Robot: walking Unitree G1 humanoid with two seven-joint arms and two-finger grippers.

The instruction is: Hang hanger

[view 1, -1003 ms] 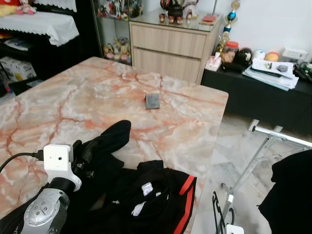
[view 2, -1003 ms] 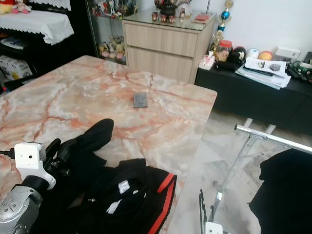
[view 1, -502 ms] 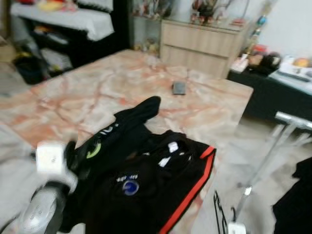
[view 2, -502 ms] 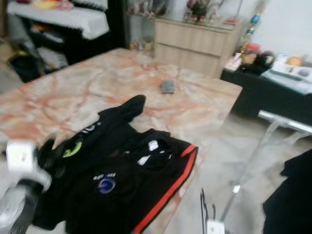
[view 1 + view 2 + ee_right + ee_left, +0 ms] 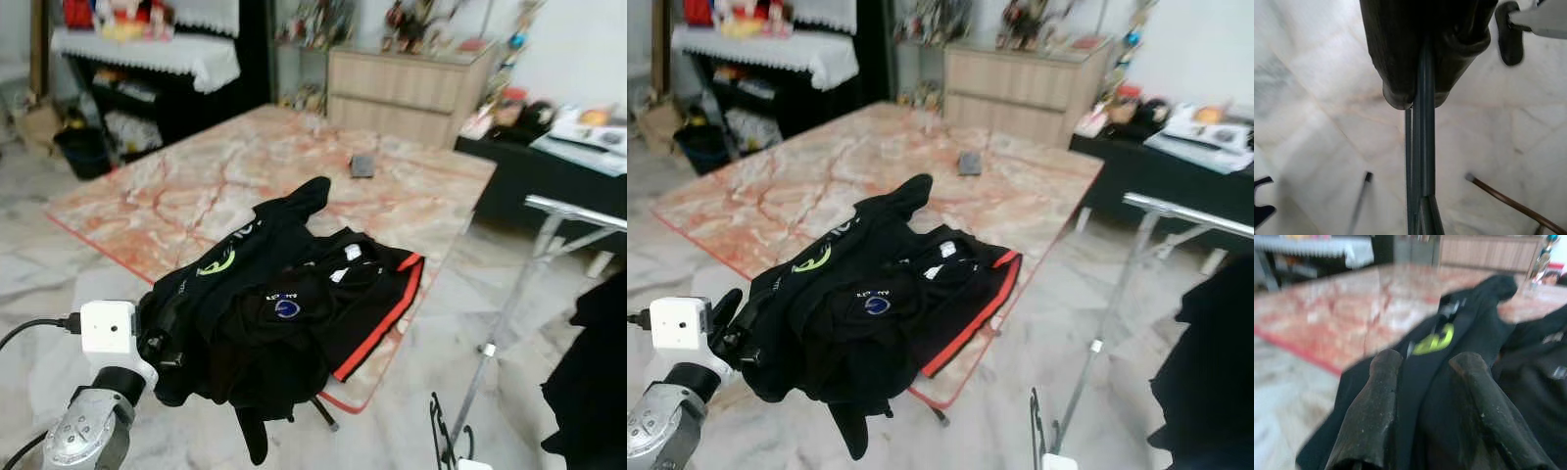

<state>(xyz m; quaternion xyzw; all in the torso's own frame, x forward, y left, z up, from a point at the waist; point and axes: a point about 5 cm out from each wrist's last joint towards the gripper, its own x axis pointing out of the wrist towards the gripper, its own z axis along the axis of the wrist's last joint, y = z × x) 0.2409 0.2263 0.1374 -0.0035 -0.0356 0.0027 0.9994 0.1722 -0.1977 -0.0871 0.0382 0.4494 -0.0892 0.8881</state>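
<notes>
Right wrist view: right claw is clamping the dark wire hanger above the marble floor.
Left claw is open by the black garment on the tabletop; next move, judged: threading hanger into garment, then reaching the drying rack.

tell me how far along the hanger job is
Done: the right gripper is shut on the hanger, and the left gripper is open by the black shirt, partly hanging off the marble table. Left: nothing from this pile hangs on the metal rack yet.
</notes>
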